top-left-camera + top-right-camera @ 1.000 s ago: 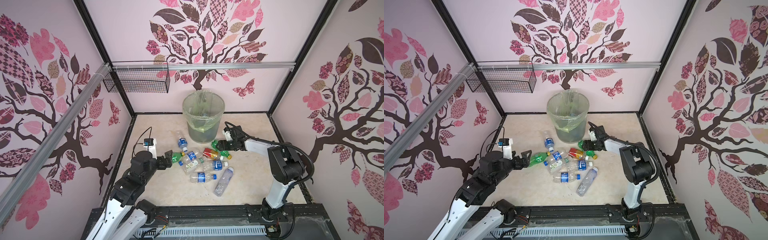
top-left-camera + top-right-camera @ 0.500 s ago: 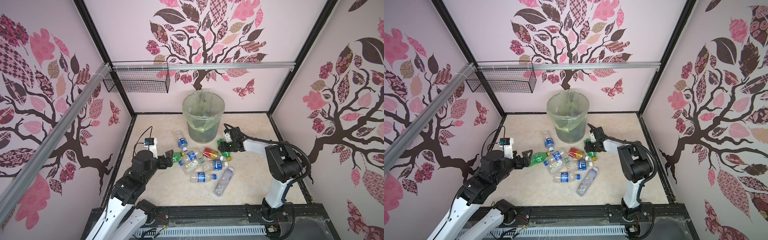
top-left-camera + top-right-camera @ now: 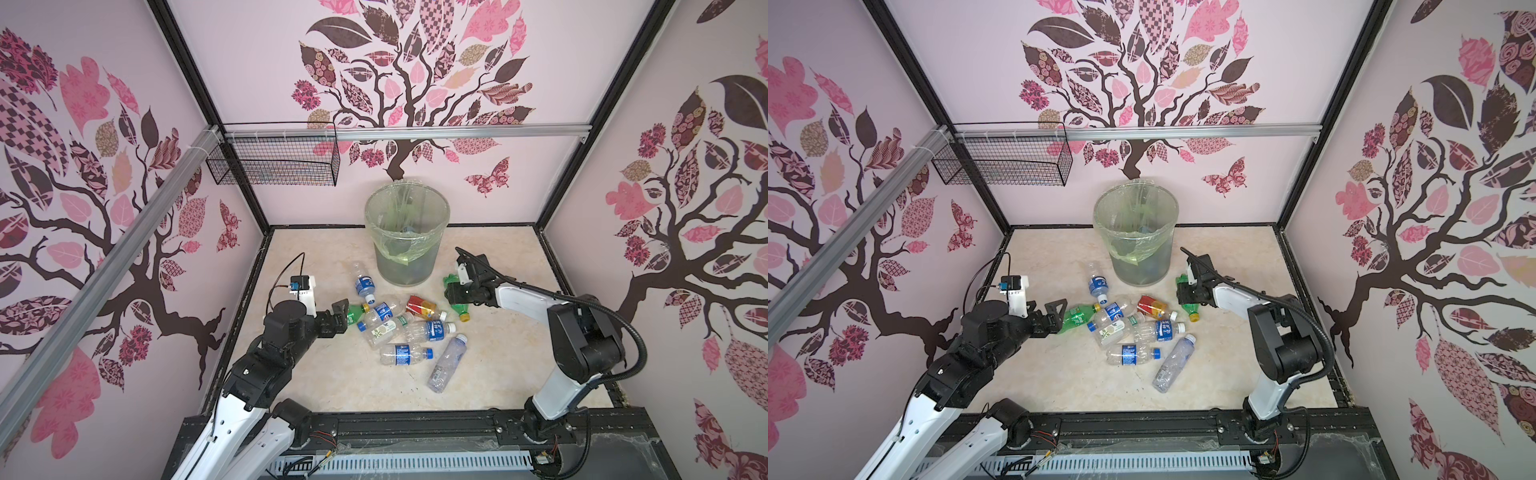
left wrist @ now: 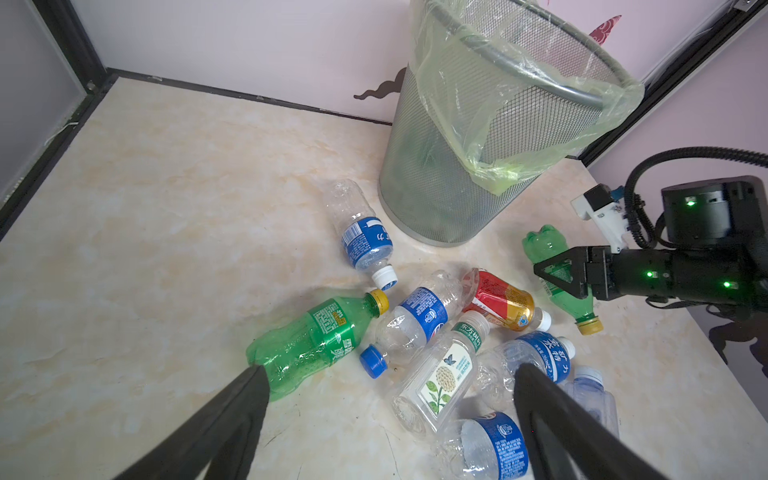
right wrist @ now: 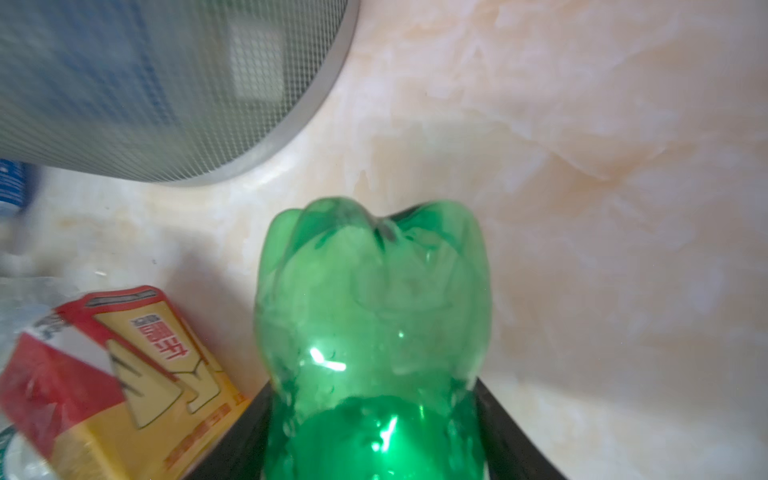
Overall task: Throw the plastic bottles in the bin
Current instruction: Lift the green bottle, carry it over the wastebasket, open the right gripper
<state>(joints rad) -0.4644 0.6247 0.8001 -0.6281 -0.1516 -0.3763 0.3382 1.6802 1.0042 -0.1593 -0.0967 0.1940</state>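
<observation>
- The right hand [image 4: 555,272] pinches a green translucent plastic bottle with a yellow cap [image 5: 374,332] across its body. The bottle lies on its side on the pale marbled surface [image 4: 166,208], just beside the round grey mesh bin lined with a pale green bag [image 4: 436,166].
- The bottle looks empty, so it should be very light. Its thin walls will probably dent under pressure, and the smooth round plastic could slip or pivot. A hold across the mid-body seems sound. In the right wrist view the lobed base sticks out past the fingers.
- The left hand [image 4: 390,372] is spread wide and holds nothing. In the left wrist view one fingertip lines up with the base of a second green plastic bottle [image 4: 307,349], but the hand is well above it.
- The remaining clear crinkled plastic bottles with blue labels [image 4: 419,316], a red-and-yellow labelled bottle [image 4: 498,301] and a clear flat-sided bottle with a flower label [image 4: 440,374] lie in a loose heap in front of the bin, several of them touching.
- These will likely roll and nudge their neighbours. Each is best taken across the body, square to its long axis, starting with the outliers. The crumpled ones should give more.
- The bin stands much taller than a bottle, so each one must be lifted clear of the rim, where the bag's loose edge drapes.
</observation>
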